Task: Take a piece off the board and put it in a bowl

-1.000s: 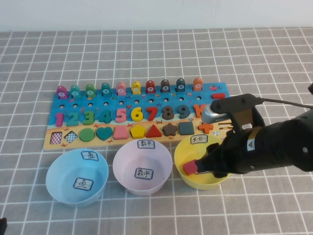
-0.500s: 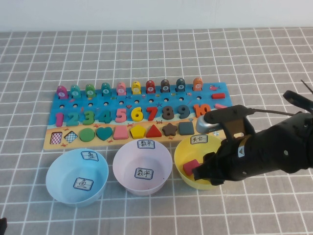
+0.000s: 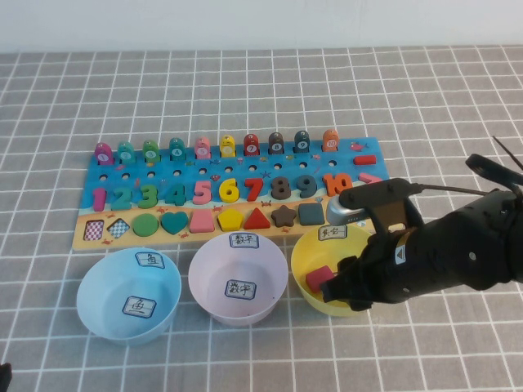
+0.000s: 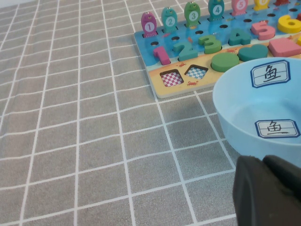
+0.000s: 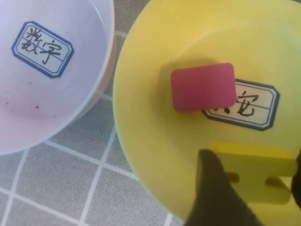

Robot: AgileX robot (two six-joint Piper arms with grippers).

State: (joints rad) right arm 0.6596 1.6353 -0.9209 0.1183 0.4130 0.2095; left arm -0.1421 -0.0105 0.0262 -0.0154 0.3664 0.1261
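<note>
Right tool (image 5: 249, 188) was over yellow bowl (image 3: 304, 261), fingers pinching yellow equals-sign piece (image 5: 256, 172) above bowl floor. Pink square block (image 5: 203, 86) lay inside same bowl, partly on white label. Board (image 3: 163, 171) sat behind three bowls on surface. Left tool (image 4: 265, 193) hovered near light blue bowl (image 4: 244, 101); its finger state could not be told.

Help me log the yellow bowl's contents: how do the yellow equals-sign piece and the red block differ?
The yellow equals-sign piece is held in the right gripper above the yellow bowl; the red block lies loose on the bowl's floor, partly over its label. The piece is yellow with cut-out slots; the block is a solid red rounded rectangle. Both are thick. The left gripper sits beside the blue bowl.
</note>
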